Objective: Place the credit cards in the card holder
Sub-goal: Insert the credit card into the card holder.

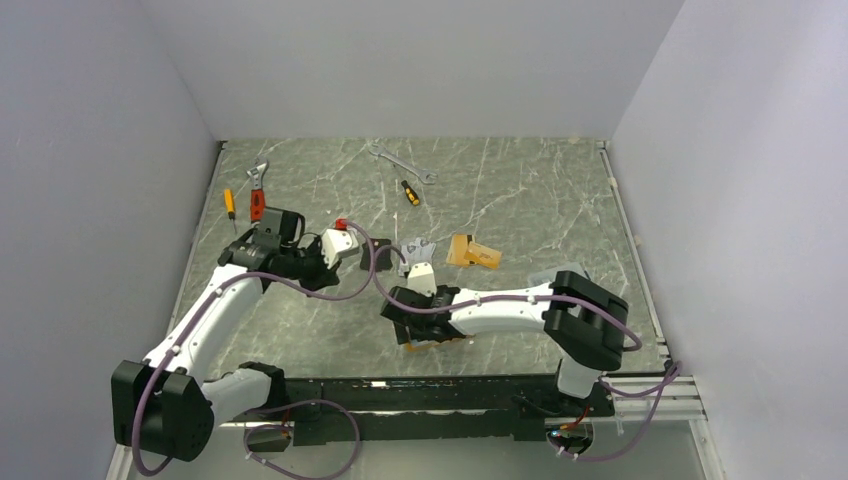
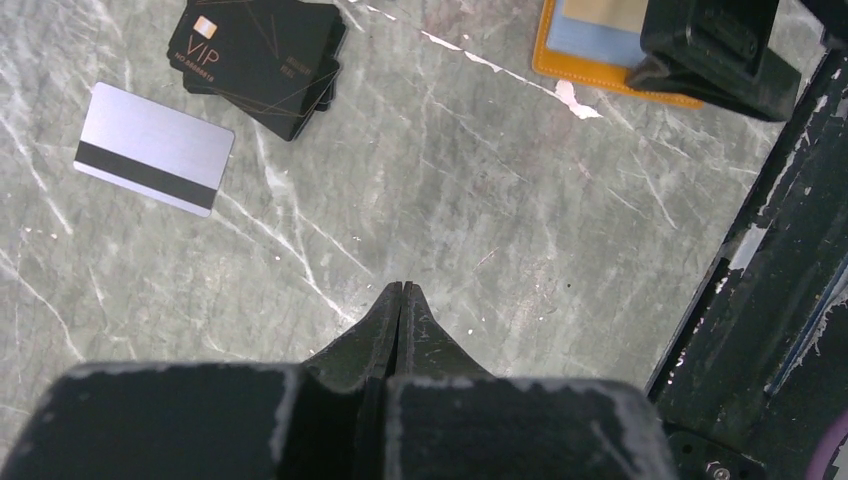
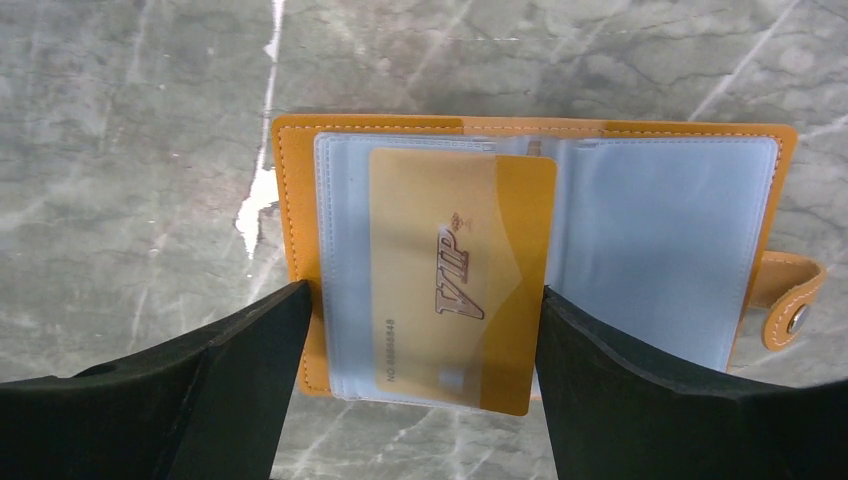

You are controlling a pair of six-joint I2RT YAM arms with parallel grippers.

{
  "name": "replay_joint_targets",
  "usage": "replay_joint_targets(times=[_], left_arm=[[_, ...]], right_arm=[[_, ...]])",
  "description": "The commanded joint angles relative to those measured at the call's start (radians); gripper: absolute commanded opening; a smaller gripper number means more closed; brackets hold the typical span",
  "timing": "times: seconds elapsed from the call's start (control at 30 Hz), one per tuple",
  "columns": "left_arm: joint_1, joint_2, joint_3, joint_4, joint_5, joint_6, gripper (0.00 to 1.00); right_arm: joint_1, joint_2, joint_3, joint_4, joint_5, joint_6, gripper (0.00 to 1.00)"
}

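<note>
The orange card holder [image 3: 290, 200] lies open on the marble table near the front edge, clear pockets up. A gold credit card [image 3: 450, 280] marked VIP sits partly inside a clear pocket, its near end and right side sticking out. My right gripper [image 3: 425, 330] is open and straddles it: the right finger sits at the card's edge, the left finger stands clear of it. My left gripper [image 2: 403, 288] is shut and empty over bare table. A silver card with a black stripe [image 2: 153, 148] and a stack of black cards [image 2: 262, 55] lie beyond it.
More orange-tan cards [image 1: 473, 252] lie right of centre. A wrench [image 1: 402, 162], a yellow-black screwdriver [image 1: 410, 192], a red-handled wrench [image 1: 257, 195] and a small screwdriver [image 1: 229, 205] lie at the back. The black front rail [image 2: 760, 290] runs beside my left gripper.
</note>
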Motion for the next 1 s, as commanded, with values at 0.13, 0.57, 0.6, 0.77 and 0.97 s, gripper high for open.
replay_joint_targets(times=[0.13, 0.57, 0.6, 0.77, 0.97], left_arm=[[0.035, -0.032, 0.03, -0.03, 0.066, 0.034, 0.0], [0.037, -0.044, 0.031, -0.033, 0.069, 0.011, 0.0], [0.037, -0.046, 0.031, -0.035, 0.066, 0.01, 0.0], [0.036, -0.051, 0.03, -0.038, 0.062, 0.011, 0.0], [0.037, -0.062, 0.03, -0.048, 0.059, 0.018, 0.0]], right_arm=[[0.036, 0.096, 0.035, -0.101, -0.011, 0.049, 0.78], [0.038, 0.072, 0.032, -0.134, 0.041, 0.062, 0.57], [0.038, 0.07, 0.033, -0.134, 0.044, 0.059, 0.54], [0.037, 0.064, 0.044, -0.134, 0.057, 0.051, 0.49], [0.035, 0.039, 0.081, -0.153, 0.062, 0.019, 0.75]])
